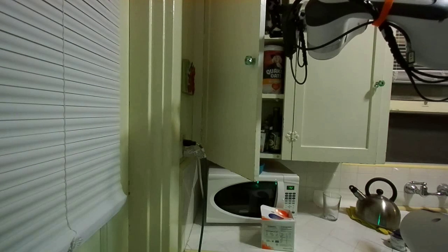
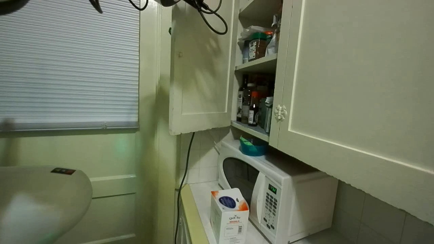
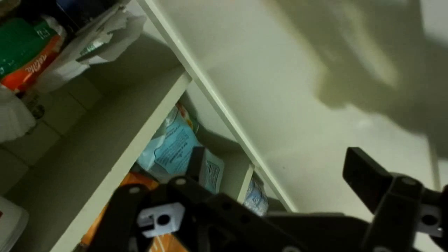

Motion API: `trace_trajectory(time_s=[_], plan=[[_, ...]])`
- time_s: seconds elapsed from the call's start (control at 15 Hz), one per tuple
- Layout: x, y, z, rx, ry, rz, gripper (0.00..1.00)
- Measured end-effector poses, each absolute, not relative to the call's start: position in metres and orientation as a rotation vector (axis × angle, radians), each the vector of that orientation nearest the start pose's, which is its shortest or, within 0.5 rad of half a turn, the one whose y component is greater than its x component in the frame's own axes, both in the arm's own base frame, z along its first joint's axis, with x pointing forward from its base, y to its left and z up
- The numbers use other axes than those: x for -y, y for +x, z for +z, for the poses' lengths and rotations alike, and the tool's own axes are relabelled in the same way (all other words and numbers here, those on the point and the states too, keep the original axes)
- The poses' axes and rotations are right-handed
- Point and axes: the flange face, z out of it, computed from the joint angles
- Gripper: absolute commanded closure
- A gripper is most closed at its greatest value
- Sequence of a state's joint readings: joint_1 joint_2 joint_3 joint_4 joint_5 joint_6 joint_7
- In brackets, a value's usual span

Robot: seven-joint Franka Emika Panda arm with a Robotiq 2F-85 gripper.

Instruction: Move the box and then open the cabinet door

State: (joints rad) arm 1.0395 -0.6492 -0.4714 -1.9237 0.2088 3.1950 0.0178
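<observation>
The box (image 1: 278,232) is a small pale carton with a red-orange top. It stands upright on the counter in front of the microwave, and also shows in an exterior view (image 2: 230,217). The cream-white cabinet door (image 1: 231,87), with a small round glass knob (image 1: 249,60), stands partly open, with food shelves beside it. Its inner face (image 2: 205,81) carries the arm's shadow. My gripper (image 3: 280,171) is open and empty, its fingers spread in front of the shelves and the pale inner face of the door. In one exterior view the gripper is partly hidden or cut off at the top.
The white microwave (image 1: 245,199) sits under the cabinet. The neighbouring door (image 1: 334,105) is shut. A glass (image 1: 331,206) and a steel kettle (image 1: 378,210) stand on the counter. A blue bowl (image 2: 252,148) is on the microwave. Cables (image 1: 301,70) hang from the arm.
</observation>
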Motion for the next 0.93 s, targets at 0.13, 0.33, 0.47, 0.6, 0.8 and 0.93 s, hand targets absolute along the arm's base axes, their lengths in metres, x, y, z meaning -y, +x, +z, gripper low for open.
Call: trace_trajectory(time_s=[0.13, 0.33, 0.47, 0.6, 0.8, 0.93], plan=[[-0.066, 0.369, 0.894, 0.09, -1.582, -1.686, 0.0], [-0.087, 0.368, 0.888, 0.194, -1.669, -1.62, 0.0], [-0.1, 0.368, 0.885, 0.259, -1.707, -1.601, 0.0], [-0.113, 0.373, 0.881, 0.304, -1.728, -1.611, 0.0], [-0.138, 0.388, 0.871, 0.378, -1.767, -1.635, 0.0], [-0.156, 0.402, 0.864, 0.413, -1.795, -1.646, 0.0]])
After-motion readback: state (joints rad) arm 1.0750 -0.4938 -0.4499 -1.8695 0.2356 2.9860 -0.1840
